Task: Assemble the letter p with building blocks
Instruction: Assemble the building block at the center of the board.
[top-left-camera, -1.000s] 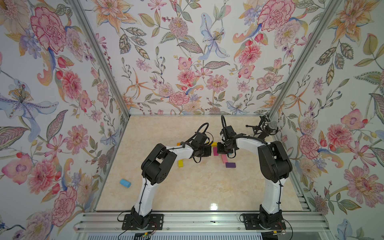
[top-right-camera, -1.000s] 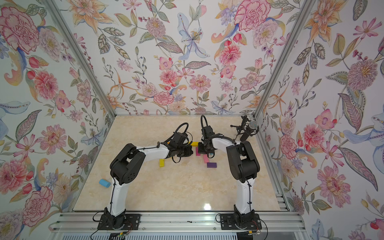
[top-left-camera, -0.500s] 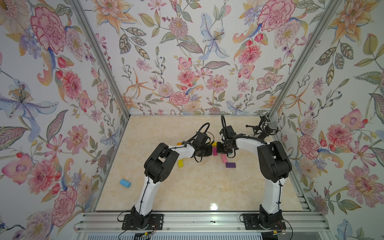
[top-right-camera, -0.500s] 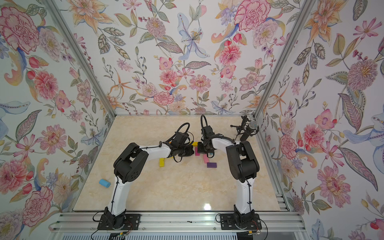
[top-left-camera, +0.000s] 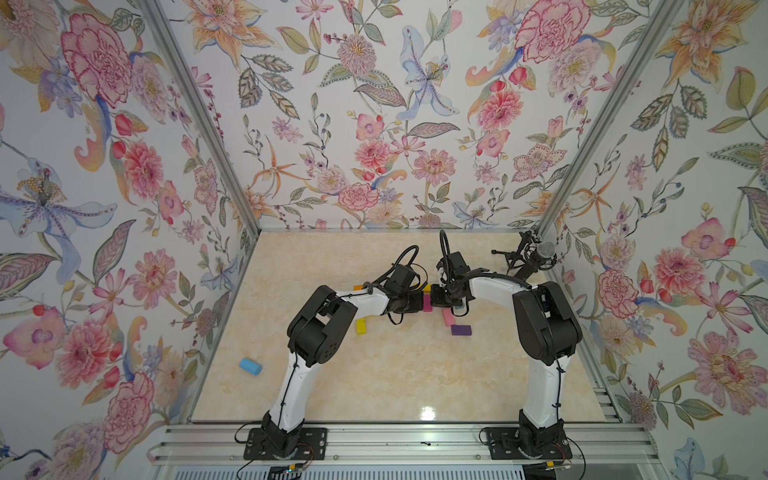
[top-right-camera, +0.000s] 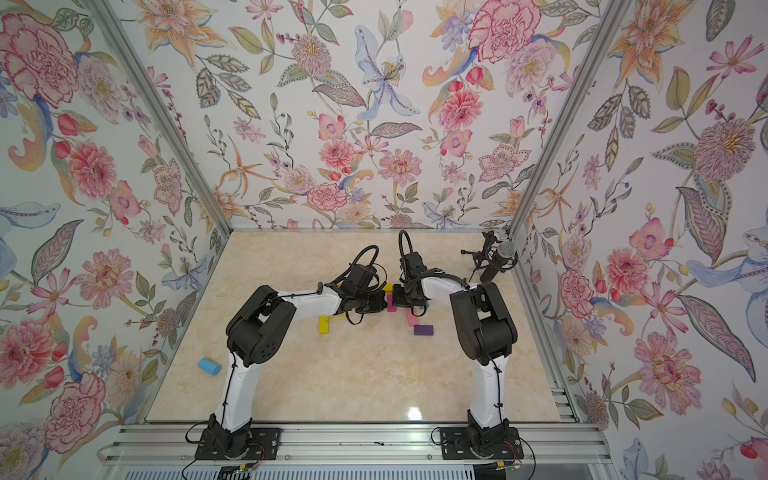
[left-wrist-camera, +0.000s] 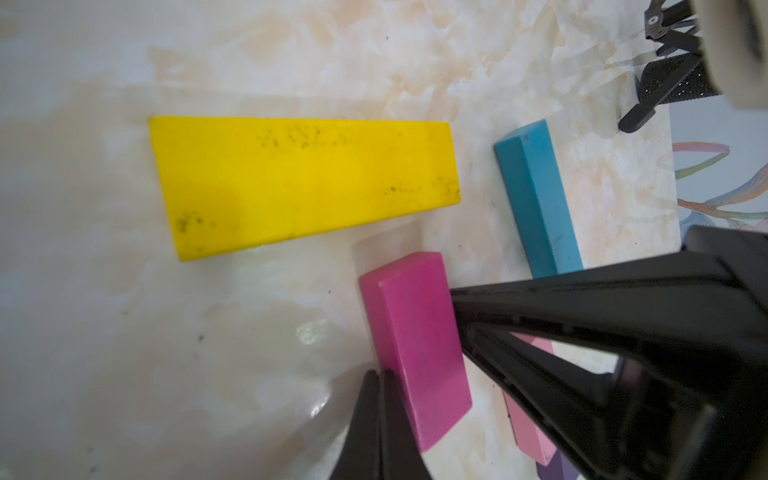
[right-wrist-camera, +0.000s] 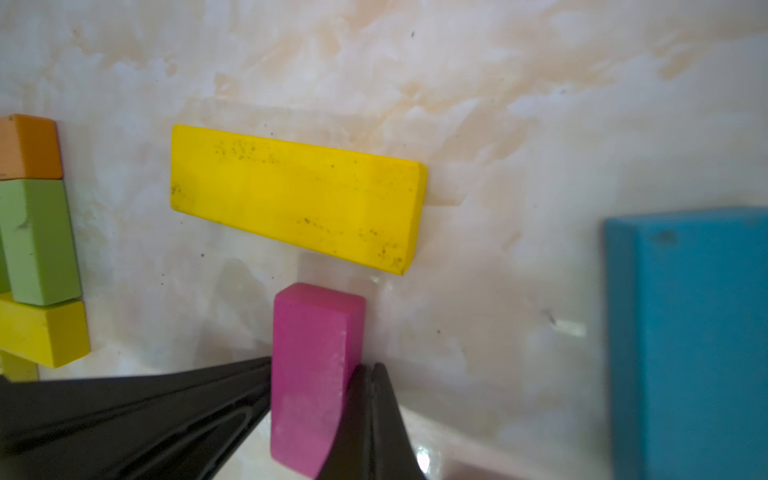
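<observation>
Your tabletop (left-wrist-camera: 124, 374) has a glossy, marble-look finish that throws back the light. The long yellow block (left-wrist-camera: 299, 183) is matt and smooth, its face peppered with dark specks. Just beside the long yellow block, the magenta block (right-wrist-camera: 309, 353) is matt too, with whitish wear along one edge. Off one end of the long yellow block, the teal block (left-wrist-camera: 536, 195) reads matt, possibly painted wood, though you can't be sure. Off the other end, the lime green block (right-wrist-camera: 37, 241) carries a dark scuff. The left gripper (left-wrist-camera: 379, 374) looks like matt black plastic.
</observation>
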